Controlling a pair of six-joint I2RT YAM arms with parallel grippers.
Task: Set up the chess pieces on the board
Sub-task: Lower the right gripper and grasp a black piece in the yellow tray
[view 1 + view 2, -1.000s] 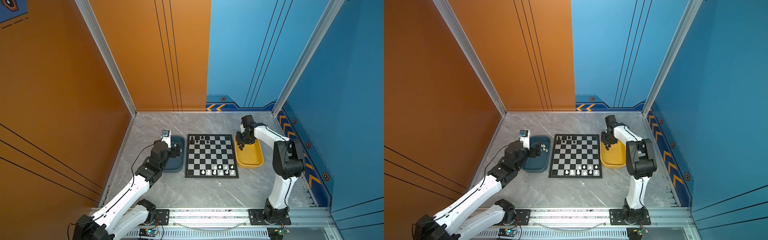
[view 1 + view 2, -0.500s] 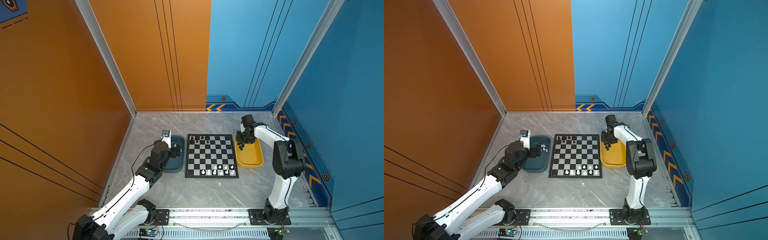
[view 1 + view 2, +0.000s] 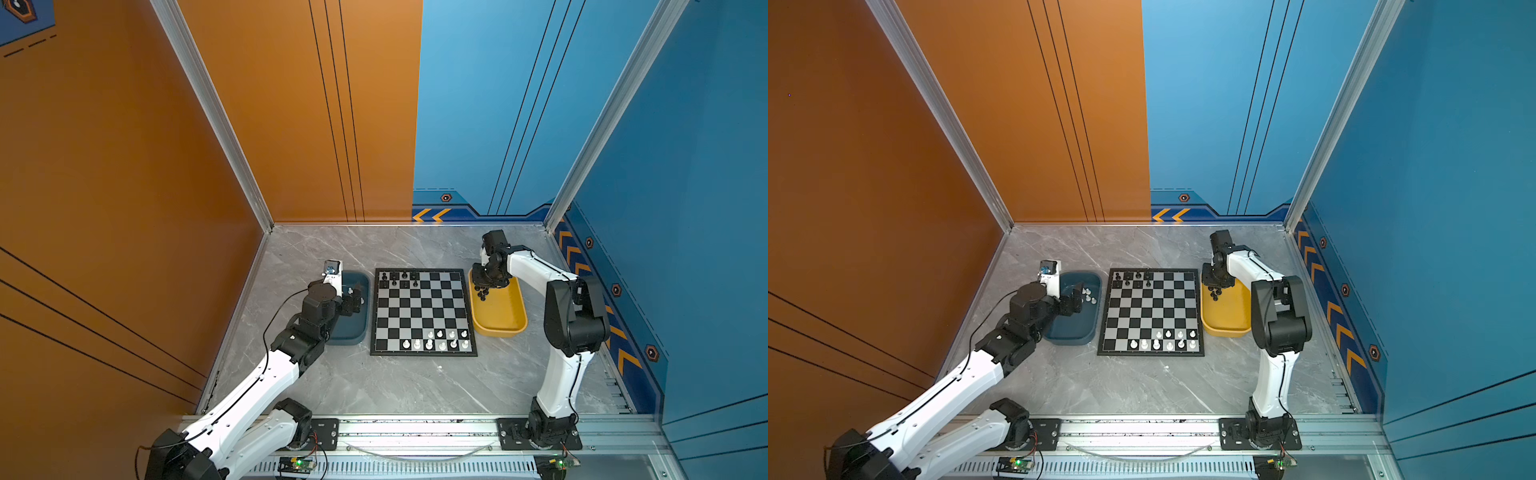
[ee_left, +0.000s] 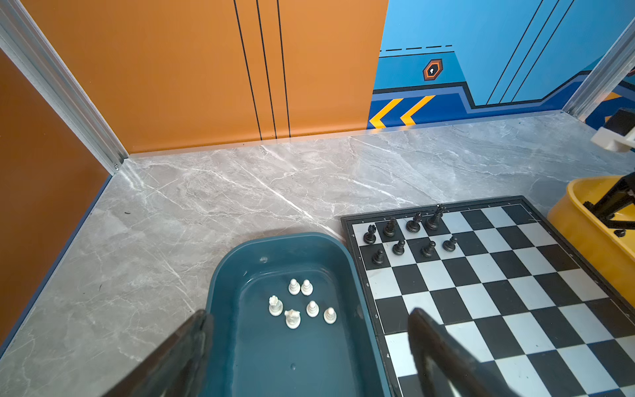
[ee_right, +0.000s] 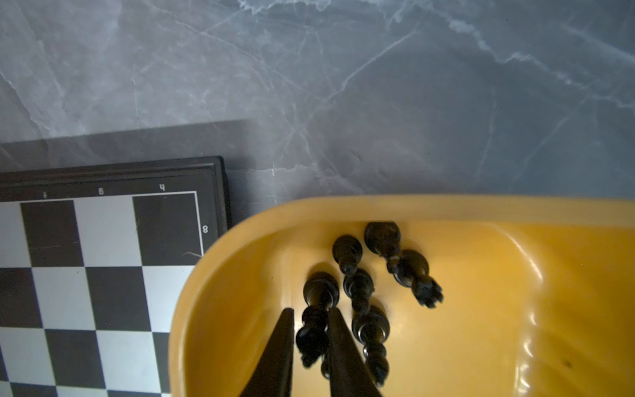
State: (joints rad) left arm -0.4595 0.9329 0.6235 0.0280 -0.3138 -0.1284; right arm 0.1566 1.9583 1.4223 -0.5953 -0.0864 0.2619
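Since a second earlier the right jaws are narrowed, clenched on a black chess piece [image 5: 321,290] in the yellow tray [image 5: 206,275]; left jaws released over the teal tray [image 4: 223,275]; board [image 5: 110,233] edge marked "8"

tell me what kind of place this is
Probably a robot test booth: two white arms bolted to a slotted aluminium rail, orange and blue panel walls closing in a grey marble-look tabletop.

The checkered board [image 3: 424,316] lies flat. Eight black pieces [image 4: 413,223] stand at its far corner. White pieces [image 3: 429,344] stand along its near edge.
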